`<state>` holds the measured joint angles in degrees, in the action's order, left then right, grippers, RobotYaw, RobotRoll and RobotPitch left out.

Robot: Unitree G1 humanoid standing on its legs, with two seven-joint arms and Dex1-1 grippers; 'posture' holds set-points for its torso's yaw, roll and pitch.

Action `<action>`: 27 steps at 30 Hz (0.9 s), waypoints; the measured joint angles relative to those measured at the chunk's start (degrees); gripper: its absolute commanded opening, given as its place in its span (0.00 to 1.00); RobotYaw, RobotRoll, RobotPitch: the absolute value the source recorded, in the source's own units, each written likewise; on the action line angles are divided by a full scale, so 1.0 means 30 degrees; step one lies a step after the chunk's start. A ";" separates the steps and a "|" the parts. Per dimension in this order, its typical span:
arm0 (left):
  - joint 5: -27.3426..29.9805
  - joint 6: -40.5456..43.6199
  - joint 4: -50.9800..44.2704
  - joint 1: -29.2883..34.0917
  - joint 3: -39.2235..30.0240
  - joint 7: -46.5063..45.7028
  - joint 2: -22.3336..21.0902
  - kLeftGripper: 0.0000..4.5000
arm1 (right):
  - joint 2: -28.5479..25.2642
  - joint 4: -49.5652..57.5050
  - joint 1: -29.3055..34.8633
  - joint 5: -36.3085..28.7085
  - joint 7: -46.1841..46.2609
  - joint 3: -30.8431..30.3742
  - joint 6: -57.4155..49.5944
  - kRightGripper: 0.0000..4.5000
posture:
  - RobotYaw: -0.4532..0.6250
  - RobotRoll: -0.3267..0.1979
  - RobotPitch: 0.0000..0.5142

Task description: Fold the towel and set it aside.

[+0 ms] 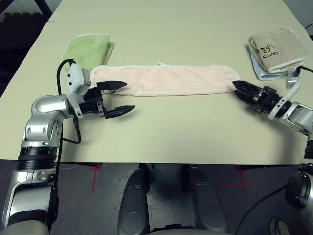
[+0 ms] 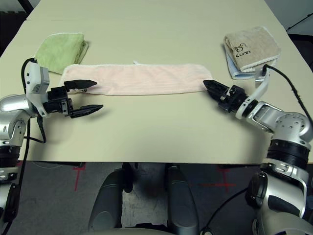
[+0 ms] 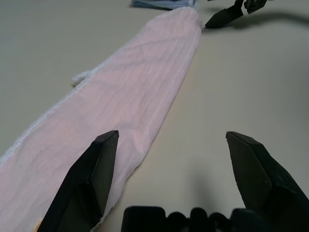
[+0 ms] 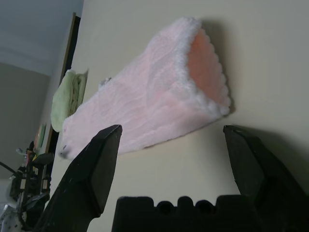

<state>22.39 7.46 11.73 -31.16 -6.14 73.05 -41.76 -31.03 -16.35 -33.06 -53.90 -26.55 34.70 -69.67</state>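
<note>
Both grippers, left (image 1: 115, 98) and right (image 2: 208, 85), spread wide, empty; fluffy pink terry towel (image 1: 164, 80), long strip, lies left-right mid-frame.

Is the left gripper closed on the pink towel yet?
No, the left gripper stands open, its fingers empty beside the towel end.

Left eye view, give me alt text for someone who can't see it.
A long pink towel lies flat across a beige table, with an open end effector at each end: left, right. Folded green and beige towels sit behind.
</note>
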 measured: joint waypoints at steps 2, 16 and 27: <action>0.0000 0.0000 0.0046 -0.0103 0.0055 -0.0001 0.0047 1.00 | 0.0068 0.0111 -0.0005 -0.0128 0.0310 0.0006 -0.0005 0.99 | 0.33 0.62 0.49; 0.0002 0.0002 0.0023 -0.0274 0.0124 -0.0013 0.0062 1.00 | -0.0158 0.0141 -0.0052 -0.1470 0.2476 0.1524 -0.2007 0.99 | 0.33 0.62 0.51; 0.0005 0.0133 -0.0051 -0.0213 0.0154 -0.0030 0.0071 1.00 | 0.1646 -0.0775 -0.1801 -0.0898 0.3790 0.0997 0.0281 0.99 | 0.33 0.62 0.51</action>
<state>22.40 7.86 11.58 -31.80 -5.68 72.96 -41.55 -26.09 -18.68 -38.46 -56.59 -15.17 37.69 -68.83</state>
